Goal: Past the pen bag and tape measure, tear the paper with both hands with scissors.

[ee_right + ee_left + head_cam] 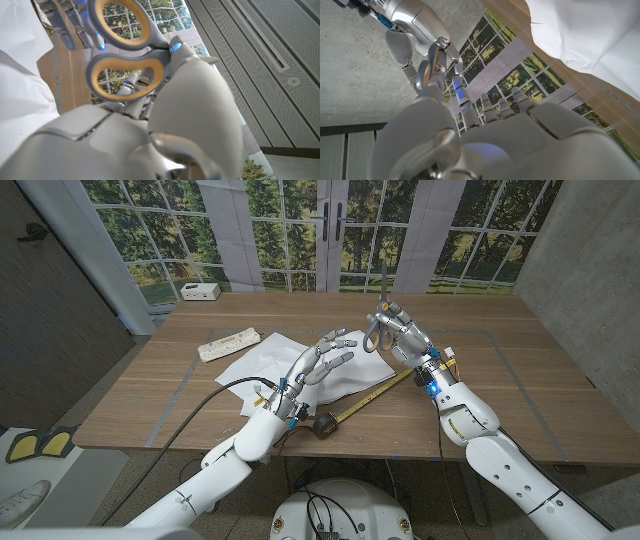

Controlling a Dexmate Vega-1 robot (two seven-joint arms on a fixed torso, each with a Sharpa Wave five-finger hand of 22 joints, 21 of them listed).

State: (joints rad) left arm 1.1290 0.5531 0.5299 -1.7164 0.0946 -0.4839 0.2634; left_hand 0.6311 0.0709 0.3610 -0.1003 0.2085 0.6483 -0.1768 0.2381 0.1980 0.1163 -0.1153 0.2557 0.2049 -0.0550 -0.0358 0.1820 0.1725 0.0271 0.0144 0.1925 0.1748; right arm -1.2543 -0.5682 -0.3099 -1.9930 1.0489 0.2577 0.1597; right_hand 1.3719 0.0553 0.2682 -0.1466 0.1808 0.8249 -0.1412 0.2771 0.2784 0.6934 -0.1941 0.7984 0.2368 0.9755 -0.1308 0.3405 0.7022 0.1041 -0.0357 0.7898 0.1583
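A crumpled white sheet of paper [262, 362] [590, 35] [20, 75] lies mid-table. My left hand [320, 362] [495, 140] is raised over its right part, fingers spread, holding nothing. My right hand [403, 338] [150, 130] is lifted just right of the paper and grips the scissors [377, 328] [125, 45], which have grey handles with yellow lining and a blade pointing up. The pale pen bag [230, 343] lies left of the paper. The tape measure [323, 423] sits near the front edge, its yellow tape running toward my right wrist.
A small white box [200, 292] stands at the back left corner of the wooden table [530, 370]. A black cable [215, 392] trails along my left forearm. Windows and a door stand behind the table.
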